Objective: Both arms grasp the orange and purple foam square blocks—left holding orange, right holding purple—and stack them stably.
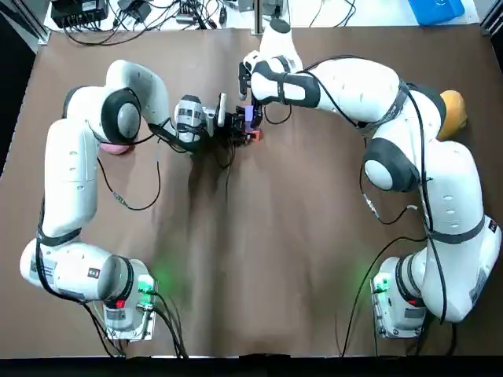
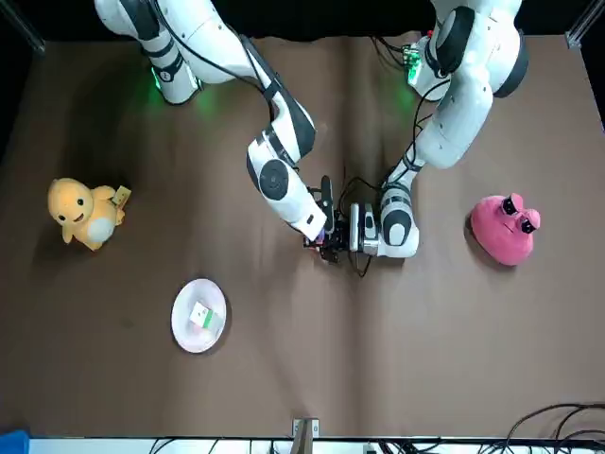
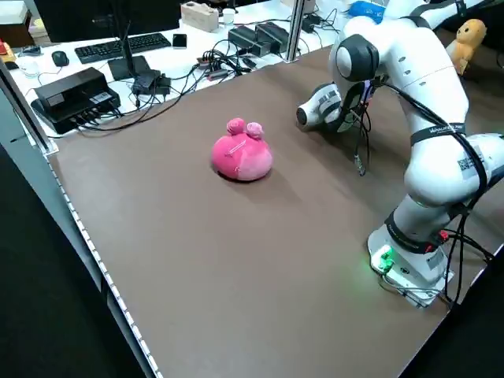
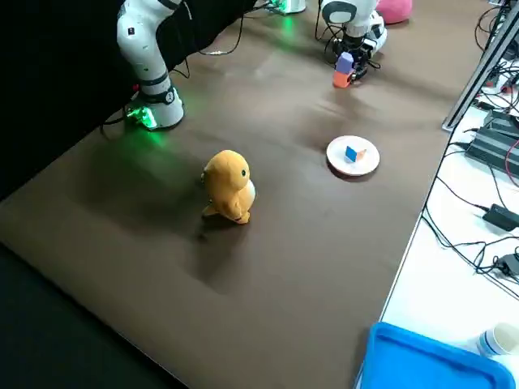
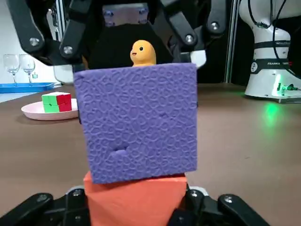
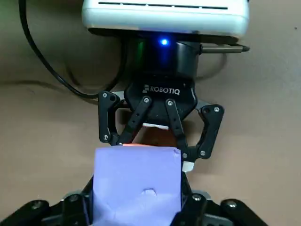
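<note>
While both arms grip, stack: purple block [image 5: 136,122] sits on orange block [image 5: 136,205], toward the far edge of the table [image 1: 275,259], about midway between its left and right edges.
Left gripper [image 1: 236,129]: fingers closed on the orange block, set low and pointing in from the left.
Right gripper [image 1: 248,110]: fingers closed on the purple block, pointing in from the far side.
Alignment: in the left wrist view the purple block looks turned a little and overhangs the orange one on one side. A release now could leave it leaning or let it slide off.
Support: whether the orange block rests on the table is not clear. If it hangs, letting go would drop both.
Foam: the squeezed sides may spring back on opening and nudge the stack.
Crowding: the two sets of fingers are just beside each other, so a careless withdrawal could clip a block or the other gripper.
</note>
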Robot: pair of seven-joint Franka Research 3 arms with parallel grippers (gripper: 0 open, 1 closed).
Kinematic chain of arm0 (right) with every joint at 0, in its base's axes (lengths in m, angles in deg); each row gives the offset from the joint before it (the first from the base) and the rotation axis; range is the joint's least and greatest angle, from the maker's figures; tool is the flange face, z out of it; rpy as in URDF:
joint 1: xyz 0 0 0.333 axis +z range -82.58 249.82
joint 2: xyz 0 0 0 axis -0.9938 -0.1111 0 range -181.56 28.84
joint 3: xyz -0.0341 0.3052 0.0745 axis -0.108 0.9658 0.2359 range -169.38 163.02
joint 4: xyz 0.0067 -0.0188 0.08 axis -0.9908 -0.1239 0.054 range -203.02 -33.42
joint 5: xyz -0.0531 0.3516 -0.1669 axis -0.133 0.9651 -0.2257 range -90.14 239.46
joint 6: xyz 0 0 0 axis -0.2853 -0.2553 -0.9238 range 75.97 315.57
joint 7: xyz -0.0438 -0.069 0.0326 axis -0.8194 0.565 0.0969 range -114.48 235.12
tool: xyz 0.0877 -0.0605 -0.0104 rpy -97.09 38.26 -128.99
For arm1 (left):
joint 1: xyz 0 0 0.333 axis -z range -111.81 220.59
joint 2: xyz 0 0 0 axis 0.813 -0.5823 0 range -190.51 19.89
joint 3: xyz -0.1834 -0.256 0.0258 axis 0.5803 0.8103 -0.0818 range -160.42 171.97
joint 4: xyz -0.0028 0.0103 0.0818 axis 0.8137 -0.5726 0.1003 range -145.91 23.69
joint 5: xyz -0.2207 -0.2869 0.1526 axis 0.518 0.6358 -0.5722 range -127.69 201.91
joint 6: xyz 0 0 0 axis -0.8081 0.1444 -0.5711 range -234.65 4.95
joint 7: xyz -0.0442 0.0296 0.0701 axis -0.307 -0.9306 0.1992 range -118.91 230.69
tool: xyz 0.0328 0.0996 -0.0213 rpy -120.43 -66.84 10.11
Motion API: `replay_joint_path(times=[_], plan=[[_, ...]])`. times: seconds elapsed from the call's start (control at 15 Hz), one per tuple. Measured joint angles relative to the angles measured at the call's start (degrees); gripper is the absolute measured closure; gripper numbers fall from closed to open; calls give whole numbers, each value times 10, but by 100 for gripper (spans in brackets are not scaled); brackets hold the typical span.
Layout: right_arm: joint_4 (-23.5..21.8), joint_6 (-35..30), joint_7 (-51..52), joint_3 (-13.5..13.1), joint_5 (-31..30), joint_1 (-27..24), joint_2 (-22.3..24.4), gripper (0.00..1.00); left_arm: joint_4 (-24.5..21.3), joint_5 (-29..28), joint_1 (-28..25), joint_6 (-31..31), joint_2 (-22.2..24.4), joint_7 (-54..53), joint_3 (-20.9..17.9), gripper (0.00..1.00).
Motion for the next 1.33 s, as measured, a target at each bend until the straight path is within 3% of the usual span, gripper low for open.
replay_joint_path(times=[1.27, 1.33], plan=[[2, -5, -1, -2, 0, 0, -3, 29, 0, 0, 0, -2, 1, -5, 0, 40], [1, -6, -1, -2, 0, 0, -4, 29, 1, 0, 2, -20, 0, -7, -1, 29]])
